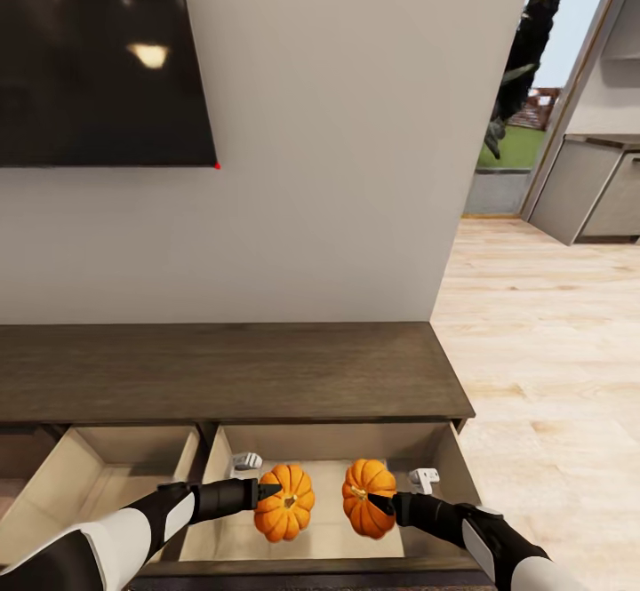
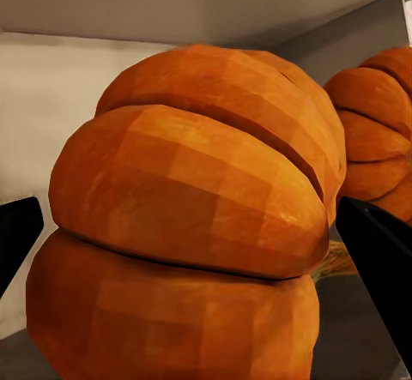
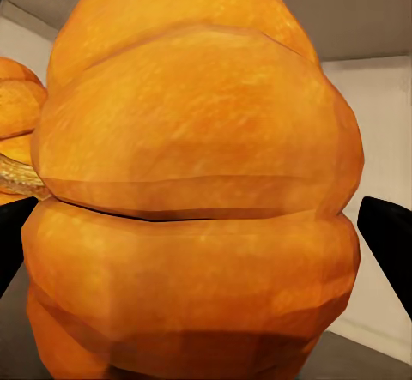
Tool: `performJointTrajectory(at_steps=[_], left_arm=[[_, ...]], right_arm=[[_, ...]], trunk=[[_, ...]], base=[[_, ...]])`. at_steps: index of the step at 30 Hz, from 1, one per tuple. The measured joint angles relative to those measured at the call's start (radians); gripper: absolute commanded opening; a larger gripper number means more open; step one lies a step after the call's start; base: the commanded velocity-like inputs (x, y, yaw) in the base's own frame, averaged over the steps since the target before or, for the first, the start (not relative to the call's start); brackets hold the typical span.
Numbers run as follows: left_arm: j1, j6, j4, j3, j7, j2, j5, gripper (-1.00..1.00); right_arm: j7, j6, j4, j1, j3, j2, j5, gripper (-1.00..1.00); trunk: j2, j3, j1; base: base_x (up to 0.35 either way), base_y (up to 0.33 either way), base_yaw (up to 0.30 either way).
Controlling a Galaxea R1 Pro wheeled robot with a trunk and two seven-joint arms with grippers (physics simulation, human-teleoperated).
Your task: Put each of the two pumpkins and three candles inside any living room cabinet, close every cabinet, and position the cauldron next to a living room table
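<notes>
Pumpkins, I counted two, hung inside the cabinet's (image 1: 231,369) right open drawer (image 1: 444,458), side by side with a small gap between them. My left gripper (image 1: 267,491) was closed on the left pumpkin (image 1: 286,502), and my right gripper (image 1: 380,502) was closed on the right pumpkin (image 1: 366,495). I could not tell if they touched the drawer floor. Each wrist camera was nearly blocked by its own pumpkin (image 2: 189,226) (image 3: 197,200), with dark fingertips (image 2: 378,260) poking out at the sides. Two drawers stood open; the left drawer (image 1: 98,475) was cut off by the picture edge. Pale walls sat close around both pumpkins.
</notes>
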State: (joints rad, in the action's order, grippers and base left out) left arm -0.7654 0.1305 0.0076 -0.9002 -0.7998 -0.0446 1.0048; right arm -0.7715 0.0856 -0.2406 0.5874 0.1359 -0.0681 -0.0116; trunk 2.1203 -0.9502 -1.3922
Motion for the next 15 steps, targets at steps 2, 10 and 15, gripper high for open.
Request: performJointTrajectory(at_steps=[2,10,15], left_arm=[[0.000,0.000,0.000,0.000,0.000,0.000,0.000,-1.00],[-0.001,0.000,-0.012,0.009,0.000,0.002,0.002,-1.00],[-0.003,0.002,-0.013,0.052,-0.005,-0.007,0.005,-1.00]], right_arm=[[0.000,0.000,0.000,0.000,0.000,0.000,0.000,-1.00],[0.000,0.001,-0.007,0.000,0.000,-0.002,0.000,-1.00],[0.000,0.004,-0.036,0.000,0.002,-0.002,-0.003,-1.00]], trunk=[[0.014,-0.009,-0.008],[0.070,-0.047,-0.038],[0.105,-0.070,-0.058]], base=[[0.000,0.000,0.000],[0.000,0.000,0.000],[0.000,0.000,0.000]])
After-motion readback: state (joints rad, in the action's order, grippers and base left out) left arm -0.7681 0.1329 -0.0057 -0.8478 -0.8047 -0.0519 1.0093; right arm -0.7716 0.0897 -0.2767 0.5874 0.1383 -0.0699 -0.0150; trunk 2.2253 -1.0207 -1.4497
